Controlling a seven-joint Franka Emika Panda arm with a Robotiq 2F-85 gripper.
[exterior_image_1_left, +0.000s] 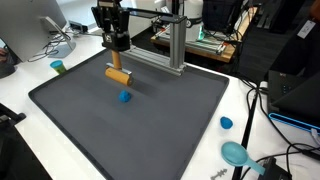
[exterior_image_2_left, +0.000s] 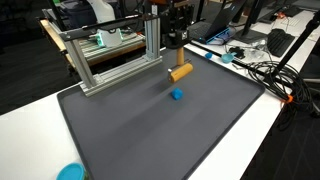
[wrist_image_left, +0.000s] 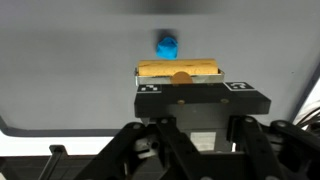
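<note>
My gripper (exterior_image_1_left: 116, 50) hangs over the far part of a dark grey mat (exterior_image_1_left: 140, 135). It is shut on the thin upright stem of an orange wooden piece (exterior_image_1_left: 120, 75), whose cylinder-shaped body lies crosswise just below the fingers. That body hangs clear of the mat. A small blue block (exterior_image_1_left: 125, 97) rests on the mat a little nearer than the orange piece (exterior_image_2_left: 180, 72); in another exterior view the blue block (exterior_image_2_left: 176, 95) lies below the gripper (exterior_image_2_left: 176, 45). In the wrist view a black marked plate hides the fingers, with the orange piece (wrist_image_left: 180, 68) and blue block (wrist_image_left: 167, 44) beyond it.
An aluminium frame (exterior_image_1_left: 172, 45) stands at the mat's far edge, close behind the gripper. A teal cup (exterior_image_1_left: 58, 67), a blue cap (exterior_image_1_left: 227, 123) and a teal round dish (exterior_image_1_left: 236, 153) sit on the white table around the mat. Cables (exterior_image_2_left: 270, 70) and monitors crowd the table's ends.
</note>
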